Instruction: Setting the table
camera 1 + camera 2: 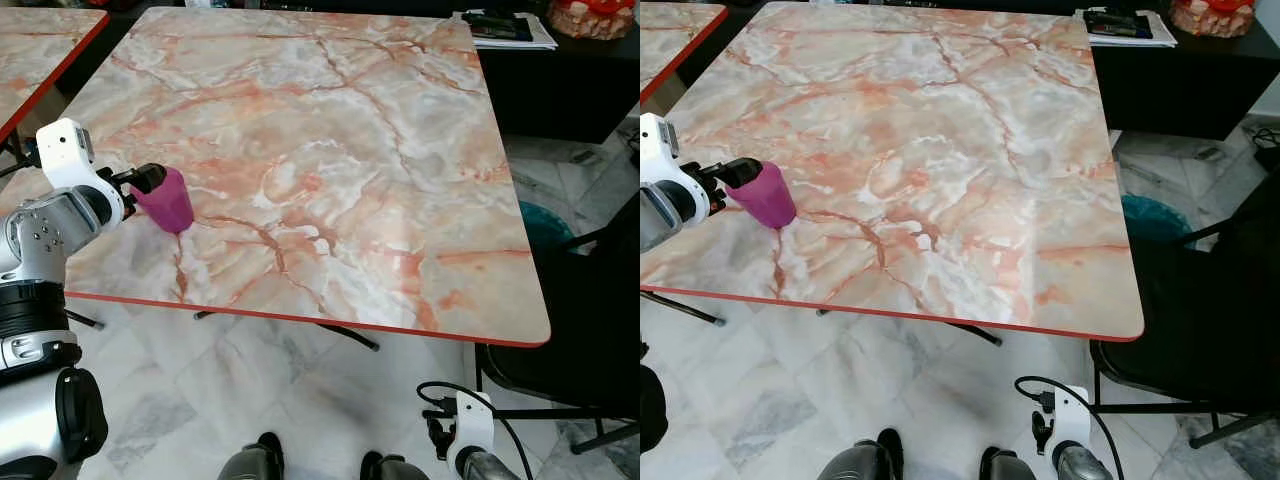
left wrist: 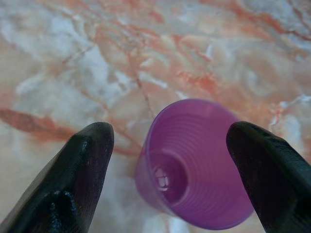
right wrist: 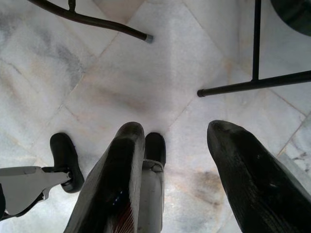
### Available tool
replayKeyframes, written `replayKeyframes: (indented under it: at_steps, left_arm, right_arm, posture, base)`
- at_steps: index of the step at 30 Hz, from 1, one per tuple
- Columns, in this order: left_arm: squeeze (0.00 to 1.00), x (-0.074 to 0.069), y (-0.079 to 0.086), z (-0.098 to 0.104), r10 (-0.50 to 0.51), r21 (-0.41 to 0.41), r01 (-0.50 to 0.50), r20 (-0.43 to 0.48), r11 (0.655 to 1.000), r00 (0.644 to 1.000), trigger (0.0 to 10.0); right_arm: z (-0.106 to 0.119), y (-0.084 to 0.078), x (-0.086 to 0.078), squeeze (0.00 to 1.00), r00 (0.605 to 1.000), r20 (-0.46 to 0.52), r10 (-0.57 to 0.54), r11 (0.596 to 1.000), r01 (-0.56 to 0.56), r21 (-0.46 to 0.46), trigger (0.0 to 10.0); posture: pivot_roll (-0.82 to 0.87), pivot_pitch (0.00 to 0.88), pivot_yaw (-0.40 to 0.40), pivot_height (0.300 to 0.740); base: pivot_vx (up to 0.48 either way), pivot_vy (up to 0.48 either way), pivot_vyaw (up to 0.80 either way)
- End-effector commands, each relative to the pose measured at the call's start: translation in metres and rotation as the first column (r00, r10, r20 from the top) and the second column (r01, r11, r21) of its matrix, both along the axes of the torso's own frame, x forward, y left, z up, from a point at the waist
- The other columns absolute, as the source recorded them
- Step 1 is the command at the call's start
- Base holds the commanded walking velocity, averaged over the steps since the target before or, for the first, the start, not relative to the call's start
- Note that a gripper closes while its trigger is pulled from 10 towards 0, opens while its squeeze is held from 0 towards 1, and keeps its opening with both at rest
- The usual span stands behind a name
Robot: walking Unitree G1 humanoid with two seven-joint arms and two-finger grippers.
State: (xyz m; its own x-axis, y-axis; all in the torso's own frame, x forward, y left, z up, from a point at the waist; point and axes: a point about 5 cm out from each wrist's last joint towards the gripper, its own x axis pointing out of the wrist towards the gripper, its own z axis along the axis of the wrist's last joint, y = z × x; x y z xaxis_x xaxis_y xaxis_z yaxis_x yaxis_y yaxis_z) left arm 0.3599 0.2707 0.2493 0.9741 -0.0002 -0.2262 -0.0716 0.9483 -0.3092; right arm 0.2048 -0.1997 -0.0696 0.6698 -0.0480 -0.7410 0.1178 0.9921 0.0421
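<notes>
One purple cup [image 1: 172, 200] stands upright on the marble table [image 1: 330, 150] near its left edge. The left gripper [image 2: 170, 160] is spread wide around the cup, touching nothing. A finger [image 2: 80, 179] could clip the light rim and tip it (the edge is close). Open tabletop lies rightward. The right gripper [image 3: 194, 170] hangs open and empty above the floor.

A purple cup [image 1: 762, 196] stands upright on the marble counter [image 1: 940, 150], near its front left edge. The left gripper [image 1: 738, 173] is at the cup's rim. Behind the counter's far right corner, papers [image 1: 1125, 25] lie on a dark cabinet [image 1: 1180, 85].
</notes>
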Motion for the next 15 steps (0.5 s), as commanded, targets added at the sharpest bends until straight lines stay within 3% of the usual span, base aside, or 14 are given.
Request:
replayKeyframes:
  at_steps: [1, 13, 14, 15]
  left_arm:
    - [0.0, -0.002, 0.0061, -0.0052, 0.026, 0.018, -0.025, -0.021, 1.0, 0.999, 10.0]
    - [0.0, -0.0003, 0.0033, -0.0112, 0.031, 0.015, -0.03, -0.034, 0.999, 0.999, 9.8]
    - [0.0, 0.0, 0.0031, -0.0121, 0.032, 0.014, -0.032, -0.037, 0.999, 0.999, 4.5]
    - [0.0, 0.0, 0.0029, -0.0125, 0.032, 0.013, -0.031, -0.038, 0.999, 0.999, 4.5]
  right_arm:
    - [-0.004, -0.0034, -0.008, 0.0, 1.0, -0.027, -0.012, 1.0, 0.012, -0.002, 10.0]
    - [-0.0007, -0.0043, -0.0026, 0.0, 1.0, -0.008, -0.013, 1.0, 0.013, -0.004, 10.0]
    - [-0.0011, -0.0047, -0.0034, 0.0, 1.0, -0.009, -0.013, 1.0, 0.013, -0.004, 10.0]
    - [-0.0012, -0.0048, -0.0037, 0.0, 1.0, -0.009, -0.013, 1.0, 0.013, -0.004, 10.0]
  posture:
    - [-0.02, 0.24, 0.012, 0.74]
    - [-0.02, 0.24, 0.01, 0.74]
    - [-0.02, 0.24, 0.01, 0.74]
    - [-0.02, 0.24, 0.01, 0.74]
  base:
    - [0.0, 0.0, 0.0]
    - [0.0, 0.0, 0.0]
    - [0.0, 0.0, 0.0]
    - [0.0, 0.0, 0.0]
